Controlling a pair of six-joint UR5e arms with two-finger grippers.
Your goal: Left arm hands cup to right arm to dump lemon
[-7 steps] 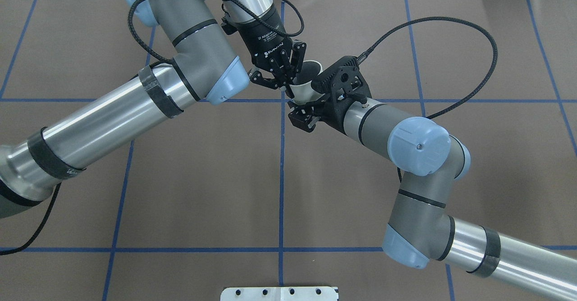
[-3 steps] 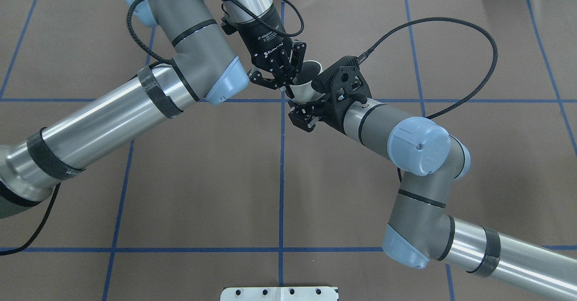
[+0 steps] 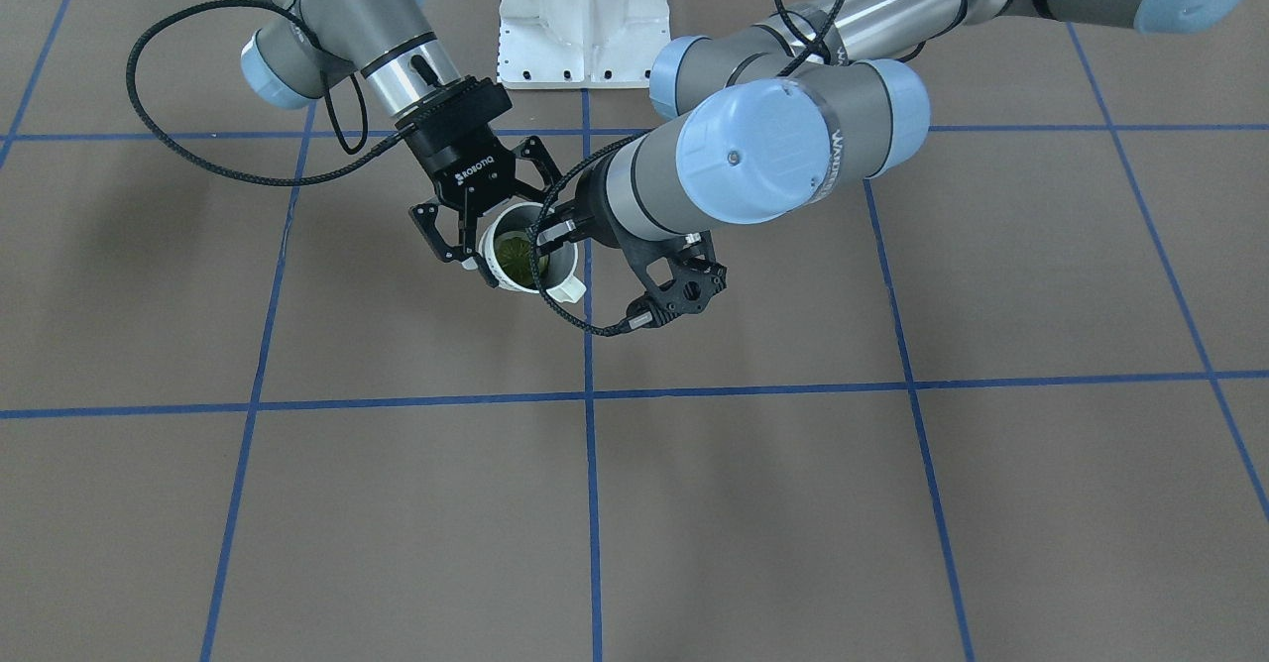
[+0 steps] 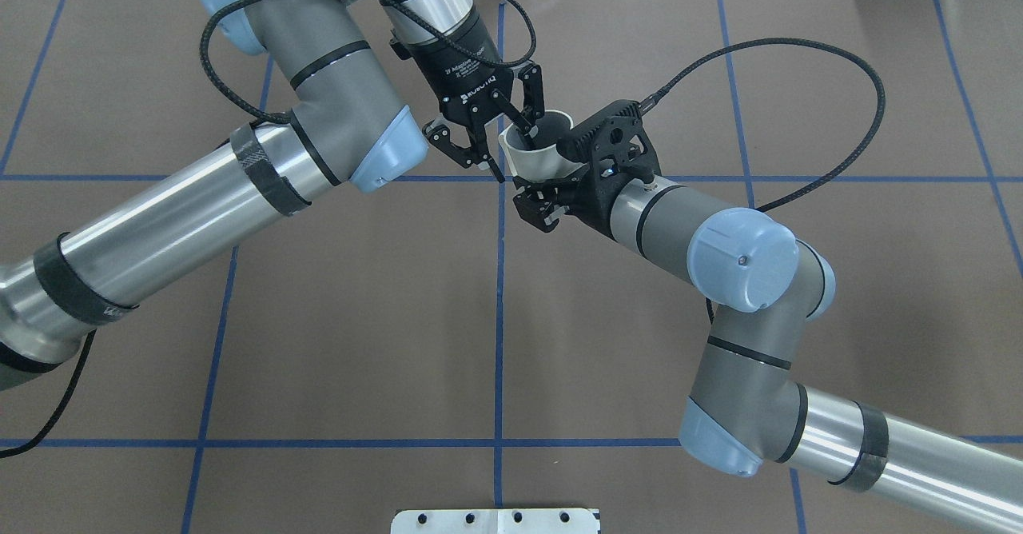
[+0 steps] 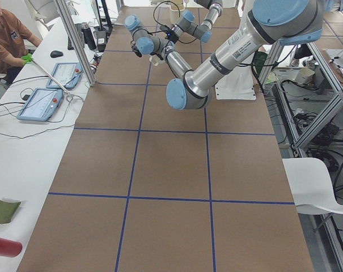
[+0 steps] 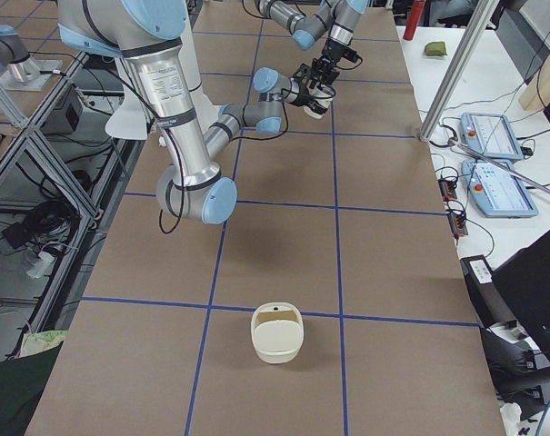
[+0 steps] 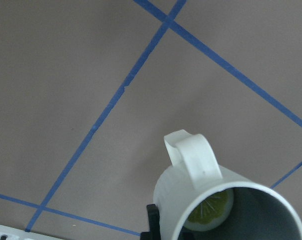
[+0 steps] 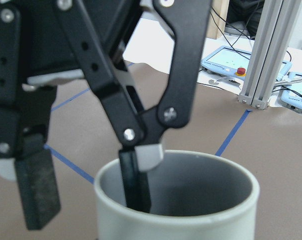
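Note:
The off-white cup (image 4: 534, 158) hangs above the middle of the table, tilted, handle (image 3: 567, 289) toward the operators' side. The yellow-green lemon (image 3: 516, 246) lies inside it and also shows in the left wrist view (image 7: 208, 214). My right gripper (image 4: 537, 198), reaching in from the overhead view's lower right, is shut on the cup's body. My left gripper (image 4: 507, 149) is open at the rim. In the right wrist view one left finger (image 8: 136, 185) dips inside the cup (image 8: 190, 220), the other (image 8: 38, 195) stands clear outside.
The brown table carries blue tape lines. The white robot base plate (image 3: 583, 18) is at the robot's side. A cream container stands on the table toward the robot's right end. An operator (image 5: 7, 34) sits at the side bench.
My left gripper has opened off the cup's rim and its arm has shifted slightly left. The cup stays in place in the right gripper.

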